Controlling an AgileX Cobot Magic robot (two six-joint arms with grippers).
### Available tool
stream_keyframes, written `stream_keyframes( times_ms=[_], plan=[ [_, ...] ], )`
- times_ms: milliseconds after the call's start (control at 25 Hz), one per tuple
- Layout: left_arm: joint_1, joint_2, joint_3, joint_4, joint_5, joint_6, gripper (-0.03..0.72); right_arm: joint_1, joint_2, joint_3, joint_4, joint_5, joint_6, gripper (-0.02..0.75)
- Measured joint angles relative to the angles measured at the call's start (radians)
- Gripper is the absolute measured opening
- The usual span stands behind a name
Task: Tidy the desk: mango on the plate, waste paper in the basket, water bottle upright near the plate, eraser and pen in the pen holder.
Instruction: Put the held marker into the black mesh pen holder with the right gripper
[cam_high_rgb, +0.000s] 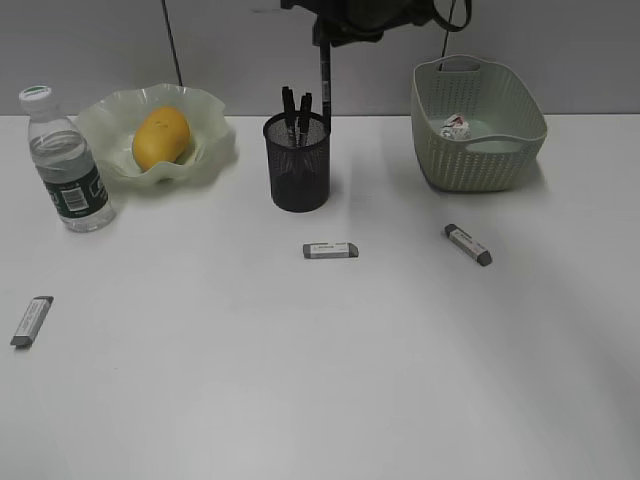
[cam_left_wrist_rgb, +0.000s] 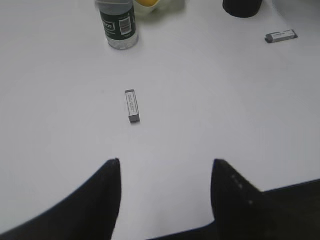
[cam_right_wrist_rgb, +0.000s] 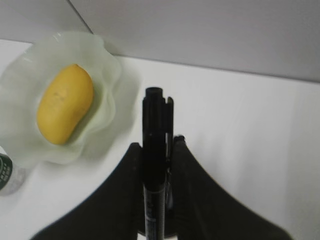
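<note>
The mango (cam_high_rgb: 160, 137) lies in the wavy-rimmed plate (cam_high_rgb: 110, 110) at the back left, and the water bottle (cam_high_rgb: 68, 165) stands upright just left of it. Waste paper (cam_high_rgb: 455, 127) sits inside the basket (cam_high_rgb: 480, 150). The pen holder (cam_high_rgb: 297, 165) has pens standing in it. My right gripper (cam_high_rgb: 327, 40) is shut on a black pen (cam_high_rgb: 325, 85) that hangs upright just behind and above the holder; the right wrist view shows the pen (cam_right_wrist_rgb: 154, 130) clamped in that gripper (cam_right_wrist_rgb: 156, 141). My left gripper (cam_left_wrist_rgb: 166, 161) hovers open over the desk, short of an eraser (cam_left_wrist_rgb: 132, 105).
Three erasers lie on the desk (cam_high_rgb: 330, 380): one at the front left (cam_high_rgb: 32, 321), one in front of the holder (cam_high_rgb: 331, 250), one below the basket (cam_high_rgb: 468, 244). A grey wall runs behind the desk.
</note>
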Motion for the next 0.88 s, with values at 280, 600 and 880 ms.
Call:
stream_keyframes(
  times_ms=[280,600,880],
  plan=[
    [0.000,0.000,0.000,0.000,0.000,0.000,0.436,0.035,0.030,0.000,-0.019,-0.265,-0.109,0.151],
    [0.000,0.000,0.000,0.000,0.000,0.000,0.436,0.035,0.133,0.000,-0.026,-0.337,-0.120,0.150],
    [0.000,0.000,0.000,0.000,0.000,0.000,0.436,0.035,0.174,0.001,-0.048,-0.331,-0.124,0.169]
  ],
)
